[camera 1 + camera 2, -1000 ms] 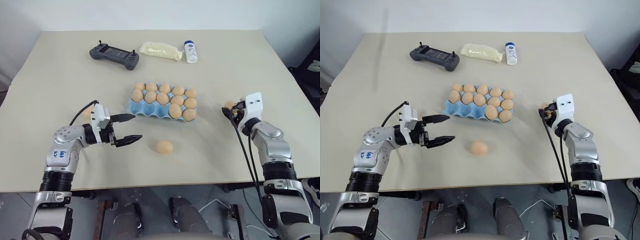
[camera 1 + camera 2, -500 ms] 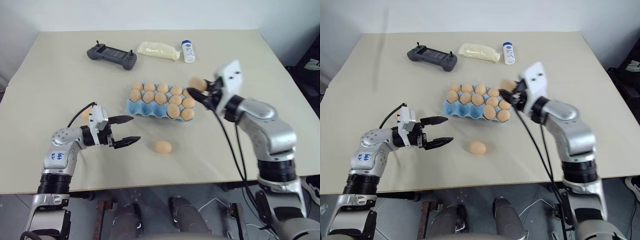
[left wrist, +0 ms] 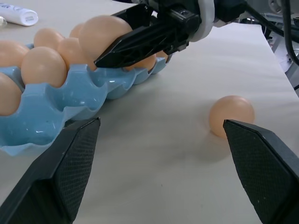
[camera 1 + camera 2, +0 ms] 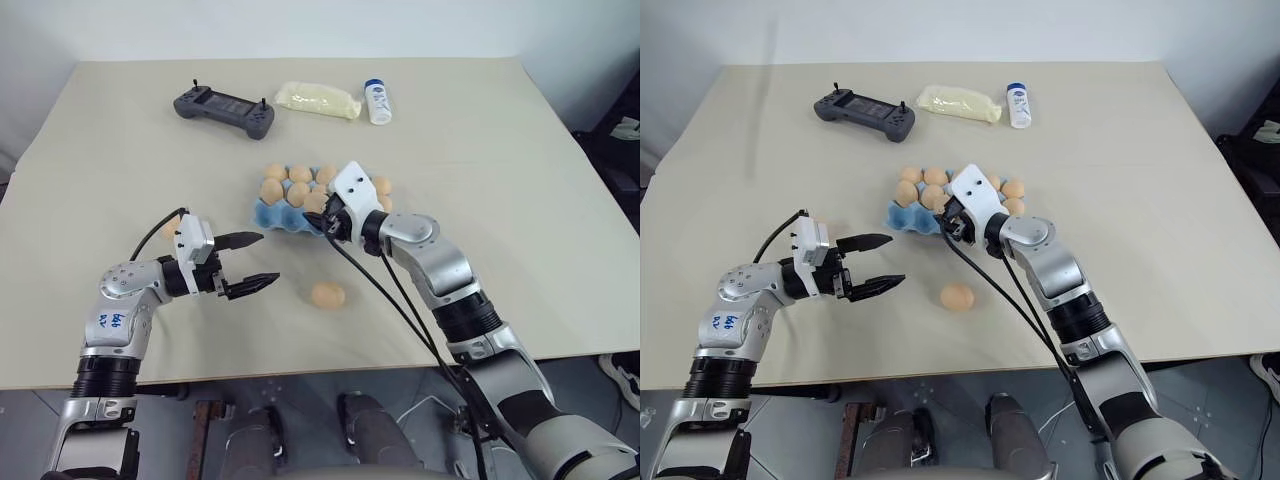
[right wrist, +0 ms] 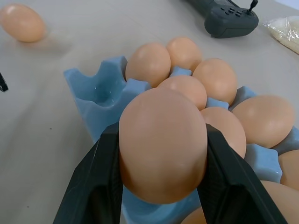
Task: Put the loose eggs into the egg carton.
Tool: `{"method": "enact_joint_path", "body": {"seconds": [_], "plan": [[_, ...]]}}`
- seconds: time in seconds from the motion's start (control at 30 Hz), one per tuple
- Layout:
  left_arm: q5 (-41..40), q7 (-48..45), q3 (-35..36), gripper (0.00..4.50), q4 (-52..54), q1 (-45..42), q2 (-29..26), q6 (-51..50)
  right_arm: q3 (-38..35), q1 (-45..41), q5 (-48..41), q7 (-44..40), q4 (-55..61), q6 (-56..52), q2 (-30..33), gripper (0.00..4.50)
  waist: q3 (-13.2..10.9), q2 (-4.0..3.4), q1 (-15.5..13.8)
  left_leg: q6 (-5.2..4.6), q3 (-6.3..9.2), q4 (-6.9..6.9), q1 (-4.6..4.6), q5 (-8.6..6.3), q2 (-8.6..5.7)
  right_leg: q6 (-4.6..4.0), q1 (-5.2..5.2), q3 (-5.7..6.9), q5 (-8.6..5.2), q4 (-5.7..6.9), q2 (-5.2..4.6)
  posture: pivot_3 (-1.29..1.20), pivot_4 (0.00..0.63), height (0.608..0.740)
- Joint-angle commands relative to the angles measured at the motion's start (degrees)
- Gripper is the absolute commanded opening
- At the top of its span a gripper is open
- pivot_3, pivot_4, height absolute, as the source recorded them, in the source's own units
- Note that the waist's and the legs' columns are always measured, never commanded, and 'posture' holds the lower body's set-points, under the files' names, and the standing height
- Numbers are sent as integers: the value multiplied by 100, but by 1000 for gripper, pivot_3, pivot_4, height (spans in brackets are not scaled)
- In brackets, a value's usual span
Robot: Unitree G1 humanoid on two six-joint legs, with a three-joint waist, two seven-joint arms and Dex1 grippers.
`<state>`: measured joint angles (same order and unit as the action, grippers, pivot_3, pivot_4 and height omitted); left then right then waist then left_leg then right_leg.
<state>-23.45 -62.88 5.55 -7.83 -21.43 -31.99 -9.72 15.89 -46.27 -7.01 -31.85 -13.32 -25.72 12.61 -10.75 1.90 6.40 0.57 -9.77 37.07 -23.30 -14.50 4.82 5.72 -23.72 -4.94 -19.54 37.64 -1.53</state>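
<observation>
– What do my arms look like from here?

– Silver-grey shells with black joints. Each gripper, left gripper (image 4: pixel 255 262) and right gripper (image 4: pixel 952 218), has two black tapered fingers under a white wrist block.

– Any marks or cables?

– Blue handwriting on my left forearm shell; black cables loop behind both wrists.

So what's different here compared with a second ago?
The right claw has swung in from the table's right side, carrying an egg leftward until it sits over the near row of the blue egg carton; it is still gripping it. The left claw stayed open and in place, the loose egg on the table has not moved, and the controller, bag and bottle are unchanged.
</observation>
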Motion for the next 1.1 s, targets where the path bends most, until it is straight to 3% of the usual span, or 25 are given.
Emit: {"method": "enact_joint_path", "body": {"seconds": [0.03, 0.17, 0.37, 0.53, 0.77, 0.9, 1.1], "plan": [[-139, 42, 114, 4500, 248, 46, -42, 1, 15, -146, 85, -203, 79, 138, -18, 2993, 0, 0, 5, 2, 0, 0, 1, 0, 0, 0, 0, 0, 0, 1, 0, 0, 150, 740], [-138, 58, 116, 4500, 264, 58, -34, 7, -94, -123, 56, -272, 269, 74, -9, 4424, 0, 0, 7, 8, 0, -1, 3, -2, 0, -1, 0, 0, -1, 2, -1, 0, 150, 740], [-148, 27, 83, 4500, 259, 33, -28, 5, -299, -113, -111, -426, 816, -165, 129, 4470, 0, 0, 4, 9, -2, -2, 2, -3, 5, -2, -2, -1, -1, -1, -3, 0, 150, 740], [-151, 26, 93, 4500, 276, 46, -33, 12, -670, 120, -628, -960, 1816, -611, 669, 4470, 0, 0, -9, 8, -2, -3, 1, -4, 10, -2, -2, 0, -1, -5, -6, 0, 150, 740], [-229, 313, 279, 4500, 604, 271, -1, -44, -1550, 1205, -1449, -2245, 2437, 89, 1821, 4470, 0, 2, -102, 0, -3, -9, -1, -16, 7, -1, 6, 0, -1, -31, -10, 0, 150, 740], [-344, 605, 358, 4500, 1141, 616, 40, -206, -2153, 2082, -2226, -3455, 2508, 221, 2575, 4470, 0, 2, -146, -1, -6, -9, 3, -20, 8, -1, 10, -7, 0, -36, -9, 0, 150, 740], [-412, 1045, 446, 4500, 1728, 1005, 131, -348, -2378, 2544, -2503, -4432, 2139, 551, 3127, 4470, 0, 2, -143, -24, -3, -2, 13, -33, 13, 2, 22, -8, 2, -36, -8, 0, 150, 740]]}}
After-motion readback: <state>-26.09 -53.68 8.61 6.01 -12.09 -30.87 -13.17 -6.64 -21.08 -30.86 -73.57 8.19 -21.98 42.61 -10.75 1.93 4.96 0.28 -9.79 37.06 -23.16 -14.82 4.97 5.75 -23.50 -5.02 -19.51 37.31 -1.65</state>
